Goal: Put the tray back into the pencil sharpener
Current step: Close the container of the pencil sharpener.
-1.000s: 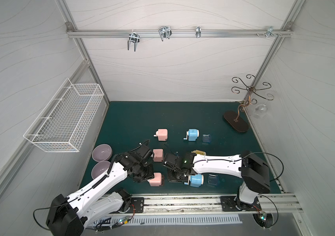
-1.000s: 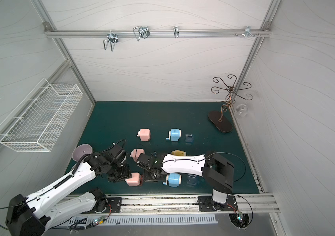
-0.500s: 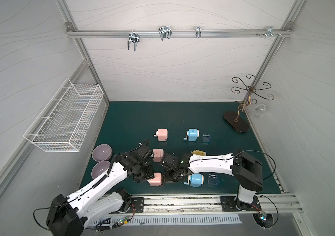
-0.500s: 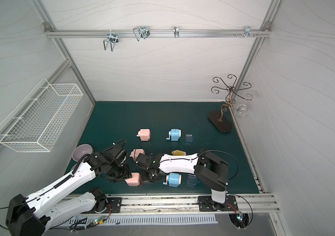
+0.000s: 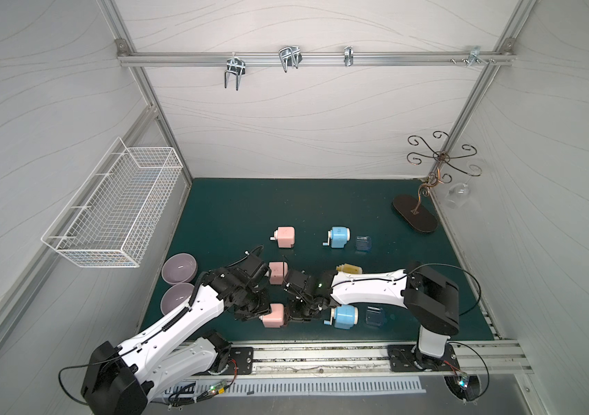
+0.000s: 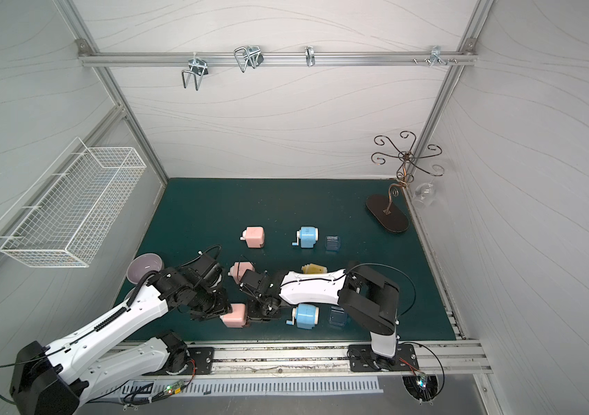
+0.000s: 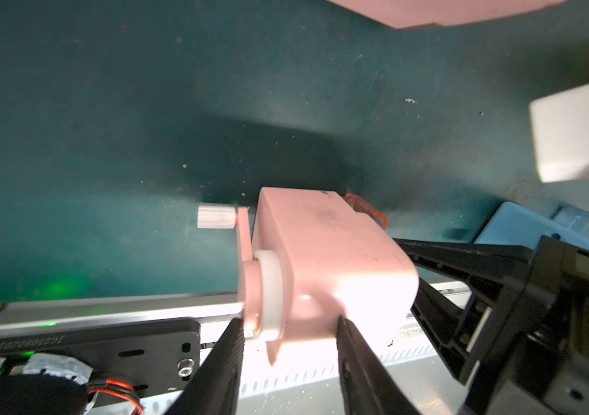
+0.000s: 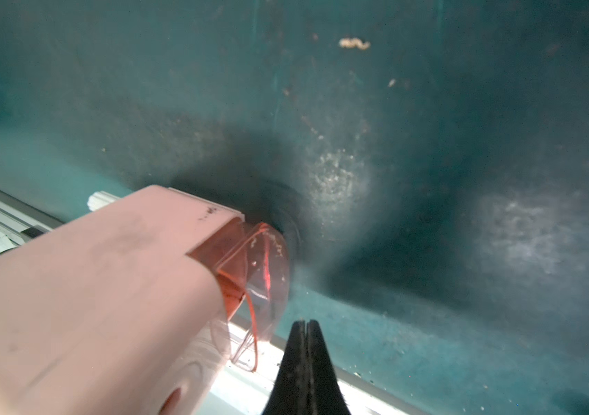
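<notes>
The pencil sharpener (image 5: 274,321) is a little pink box with round corners. It is near the front edge of the green table (image 5: 250,201), closer to the front than the other pink ones. One end has a pink crank with a white knob (image 7: 214,216). The tray (image 8: 260,266) is see-through and reddish-orange, with a round front. It pokes out of the other end of the box, part of it in and part of it out. Tiny pale specks stick to it. I cannot tell if the box rests flat on the table.
</notes>
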Tool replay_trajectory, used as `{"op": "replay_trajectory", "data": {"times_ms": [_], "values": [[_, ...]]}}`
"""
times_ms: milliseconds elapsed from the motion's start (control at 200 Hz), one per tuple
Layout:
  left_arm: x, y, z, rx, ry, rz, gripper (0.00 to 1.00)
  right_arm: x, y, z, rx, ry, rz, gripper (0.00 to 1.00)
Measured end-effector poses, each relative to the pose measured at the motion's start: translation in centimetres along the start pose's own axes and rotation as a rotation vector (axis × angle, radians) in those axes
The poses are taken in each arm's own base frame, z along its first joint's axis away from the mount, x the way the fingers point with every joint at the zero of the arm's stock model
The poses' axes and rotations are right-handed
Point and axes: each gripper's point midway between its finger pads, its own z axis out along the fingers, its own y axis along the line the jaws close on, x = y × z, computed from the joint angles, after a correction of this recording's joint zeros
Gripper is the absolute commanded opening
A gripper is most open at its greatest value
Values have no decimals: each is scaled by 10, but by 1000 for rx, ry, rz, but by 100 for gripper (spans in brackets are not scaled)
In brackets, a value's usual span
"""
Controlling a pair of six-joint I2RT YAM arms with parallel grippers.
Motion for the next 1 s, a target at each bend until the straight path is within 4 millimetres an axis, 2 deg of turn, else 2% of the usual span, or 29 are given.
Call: {"op": "replay_trajectory", "data": {"times_ms": [996], "values": [[0,0,0,-2,2,-1,45,-2,14,4,-84,1,-19,0]]}}
